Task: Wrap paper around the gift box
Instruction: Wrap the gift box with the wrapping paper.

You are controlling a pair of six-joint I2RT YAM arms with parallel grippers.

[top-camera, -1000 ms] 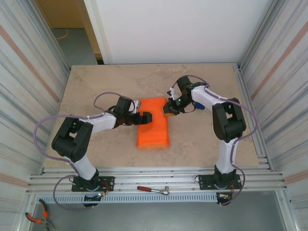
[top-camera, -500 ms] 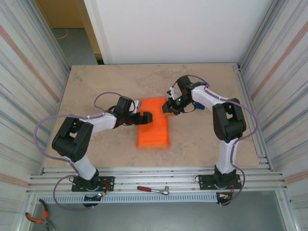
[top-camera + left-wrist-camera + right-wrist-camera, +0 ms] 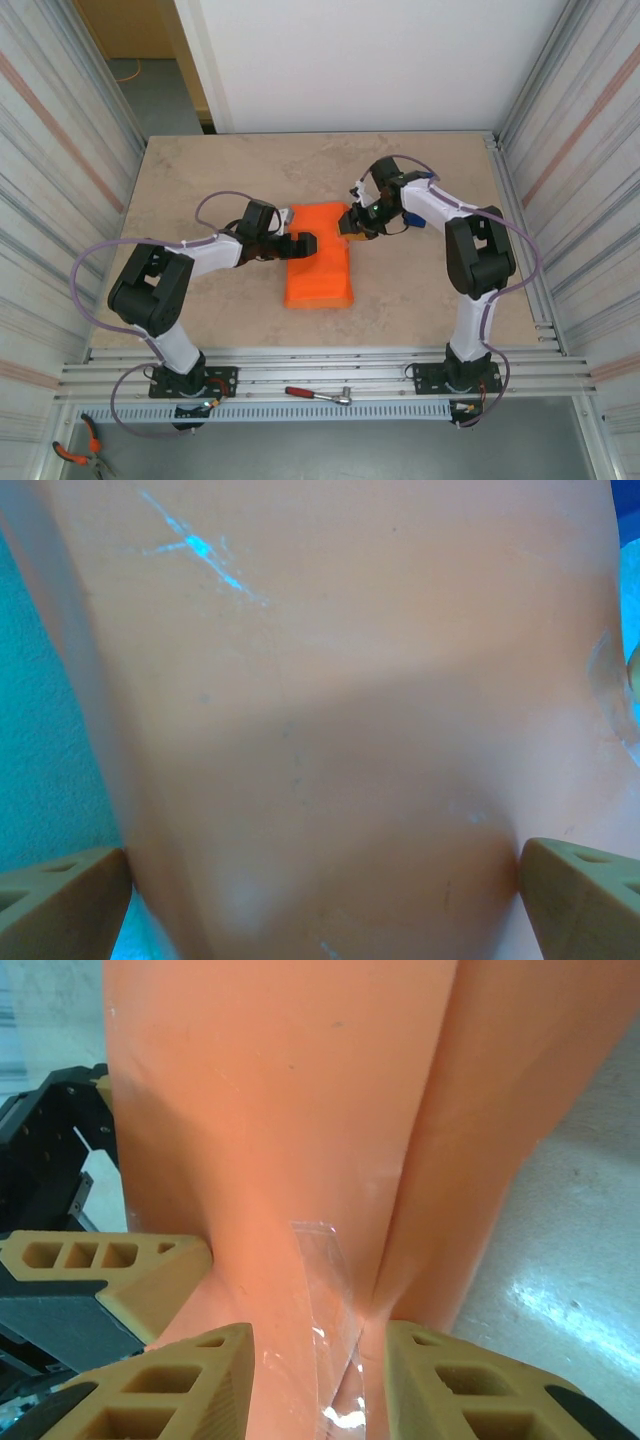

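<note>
Right arm's elbow swung slightly right; its jaws have eased apart.
Bright orange thin paper sheet (image 3: pixel 318 268) lies mid-table, folded into a long parcel, gift box presumably inside. Left gripper (image 3: pixel 305 244) is spread wide across the parcel's left side, likely steadying it. Right gripper (image 3: pixel 350 222) straddles the clear tape strip (image 3: pixel 322 1260) at the far-right corner; whether it is pinching or letting go, can't tell.

- Orange paper (image 3: pixel 340 710) spans nearly the whole frame, with a soft shadow running across its middle.
- The gripper (image 3: pixel 320 900) is spread wide: tan fingertips (image 3: pixel 60 900) sit at both lower corners, with the paper between them.
- Clear tape (image 3: pixel 608 685) lies at the paper's right edge.
- A strip of table (image 3: pixel 40 740) shows on the left.
</note>
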